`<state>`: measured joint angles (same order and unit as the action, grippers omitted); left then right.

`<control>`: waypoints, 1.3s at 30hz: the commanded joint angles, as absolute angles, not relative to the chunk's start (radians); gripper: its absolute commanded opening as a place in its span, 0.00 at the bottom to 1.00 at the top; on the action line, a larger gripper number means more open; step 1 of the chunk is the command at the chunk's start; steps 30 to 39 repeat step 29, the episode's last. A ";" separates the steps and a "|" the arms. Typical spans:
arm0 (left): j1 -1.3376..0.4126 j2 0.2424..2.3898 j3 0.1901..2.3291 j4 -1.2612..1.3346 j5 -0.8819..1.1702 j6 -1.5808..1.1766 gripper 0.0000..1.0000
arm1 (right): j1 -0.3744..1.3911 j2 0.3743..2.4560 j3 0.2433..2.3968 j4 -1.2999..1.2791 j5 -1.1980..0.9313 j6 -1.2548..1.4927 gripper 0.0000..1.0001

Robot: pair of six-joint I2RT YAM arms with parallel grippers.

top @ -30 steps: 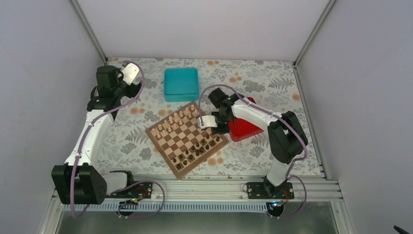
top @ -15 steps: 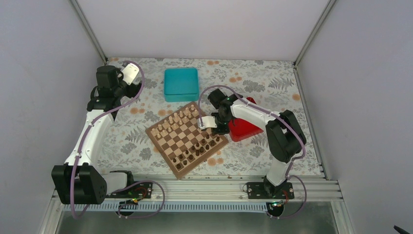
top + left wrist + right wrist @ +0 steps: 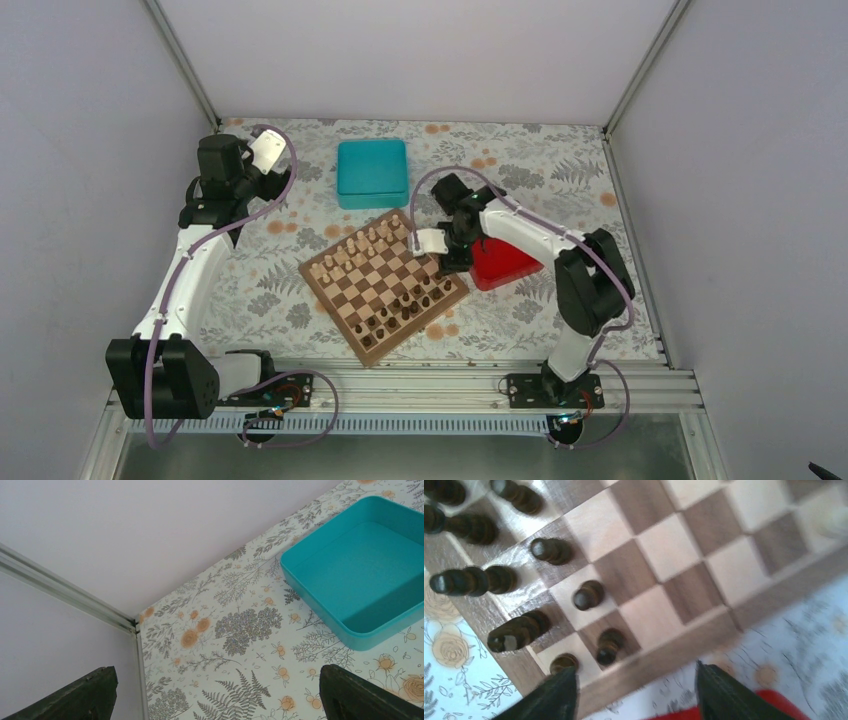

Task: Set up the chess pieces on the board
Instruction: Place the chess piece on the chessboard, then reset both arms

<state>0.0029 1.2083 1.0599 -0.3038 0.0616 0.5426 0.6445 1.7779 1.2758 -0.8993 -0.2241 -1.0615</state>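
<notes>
Square wooden checkered chessboard (image 3: 385,285): tiny dark brown wooden chess pieces (image 3: 586,594) stand in two rows along its near-right edge (full count unreadable); setup judged nearly complete. Right gripper (image 3: 634,672) hovers over that edge, fingers apart, empty; left gripper (image 3: 220,695) also apart, well beyond the board's far-left corner.

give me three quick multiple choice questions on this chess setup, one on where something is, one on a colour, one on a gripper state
1. Where is the teal box relative to the board?
A) beyond its far corner
B) on top of it
C) at its near corner, by the arm bases

2. What colour is the tray at the board's right side?
A) yellow
B) red
C) black

3. The right gripper is:
A) shut on a pale piece
B) shut on a dark piece
C) open, holding nothing

Answers: 1 A, the top view shows it past the far corner. 2 B, plainly red in the top view. 3 C, the wrist view shows its jaws apart with nothing between.
</notes>
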 commanded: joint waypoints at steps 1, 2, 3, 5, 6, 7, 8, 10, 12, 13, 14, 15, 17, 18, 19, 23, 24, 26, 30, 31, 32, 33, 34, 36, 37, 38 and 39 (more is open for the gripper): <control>0.003 1.198 1.067 -0.283 0.063 0.549 1.00 | 0.583 1.674 1.387 -0.935 -0.229 -1.043 0.71; 0.003 1.199 1.069 -0.284 0.062 0.547 1.00 | 0.563 1.655 1.418 -0.942 -0.231 -1.035 0.81; 0.003 1.201 1.073 -0.284 0.063 0.545 1.00 | 0.541 1.633 1.449 -0.944 -0.234 -1.022 0.96; 0.003 1.205 1.081 -0.283 0.062 0.542 1.00 | 0.493 1.617 1.519 -0.929 -0.233 -0.978 1.00; 0.003 1.207 1.083 -0.281 0.064 0.539 1.00 | 0.470 1.614 1.550 -0.920 -0.236 -0.954 1.00; 0.003 1.211 1.087 -0.280 0.065 0.536 1.00 | 0.446 1.609 1.578 -0.912 -0.247 -0.939 1.00; 0.003 1.213 1.088 -0.281 0.067 0.534 1.00 | 0.425 1.602 1.592 -0.893 -0.259 -0.924 1.00; 0.003 1.216 1.091 -0.281 0.067 0.531 1.00 | 0.396 1.582 1.584 -0.820 -0.255 -0.868 1.00; 0.002 1.212 1.089 -0.279 0.065 0.529 1.00 | 0.382 1.558 1.544 -0.729 -0.233 -0.821 1.00; 0.003 1.208 1.086 -0.278 0.063 0.528 1.00 | 0.379 1.549 1.520 -0.685 -0.214 -0.793 1.00; 0.003 1.205 1.085 -0.277 0.062 0.527 1.00 | 0.377 1.545 1.498 -0.650 -0.201 -0.773 1.00; 0.003 1.201 1.084 -0.277 0.060 0.524 1.00 | 0.375 1.544 1.477 -0.629 -0.194 -0.760 1.00; 0.003 1.193 1.076 -0.273 0.059 0.521 1.00 | 0.367 1.547 1.445 -0.602 -0.189 -0.753 1.00; 0.003 1.190 1.073 -0.271 0.057 0.520 1.00 | 0.360 1.551 1.434 -0.583 -0.182 -0.745 1.00; 0.003 1.187 1.073 -0.271 0.054 0.519 1.00 | 0.350 1.555 1.427 -0.565 -0.188 -0.737 1.00; 0.005 1.187 1.076 -0.275 0.054 0.514 1.00 | 0.327 1.557 1.398 -0.498 -0.207 -0.718 1.00; 0.005 1.187 1.077 -0.276 0.053 0.514 1.00 | 0.327 1.558 1.395 -0.494 -0.212 -0.715 1.00; 0.006 1.186 1.079 -0.279 0.051 0.513 1.00 | 0.327 1.566 1.398 -0.507 -0.218 -0.721 1.00; 0.006 1.184 1.081 -0.282 0.051 0.514 1.00 | 0.327 1.565 1.398 -0.521 -0.231 -0.731 1.00; 0.006 1.184 1.081 -0.282 0.051 0.514 1.00 | 0.327 1.565 1.398 -0.521 -0.231 -0.731 1.00; 0.006 1.184 1.081 -0.282 0.051 0.514 1.00 | 0.327 1.565 1.398 -0.521 -0.231 -0.731 1.00; 0.006 1.184 1.081 -0.282 0.051 0.514 1.00 | 0.327 1.565 1.398 -0.521 -0.231 -0.731 1.00; 0.006 1.184 1.081 -0.282 0.051 0.514 1.00 | 0.327 1.565 1.398 -0.521 -0.231 -0.731 1.00; 0.006 1.184 1.081 -0.282 0.051 0.514 1.00 | 0.327 1.565 1.398 -0.521 -0.231 -0.731 1.00; 0.006 1.184 1.081 -0.282 0.051 0.514 1.00 | 0.327 1.565 1.398 -0.521 -0.231 -0.731 1.00; 0.006 1.184 1.081 -0.282 0.051 0.514 1.00 | 0.327 1.565 1.398 -0.521 -0.231 -0.731 1.00; 0.006 1.184 1.081 -0.282 0.051 0.514 1.00 | 0.327 1.565 1.398 -0.521 -0.231 -0.731 1.00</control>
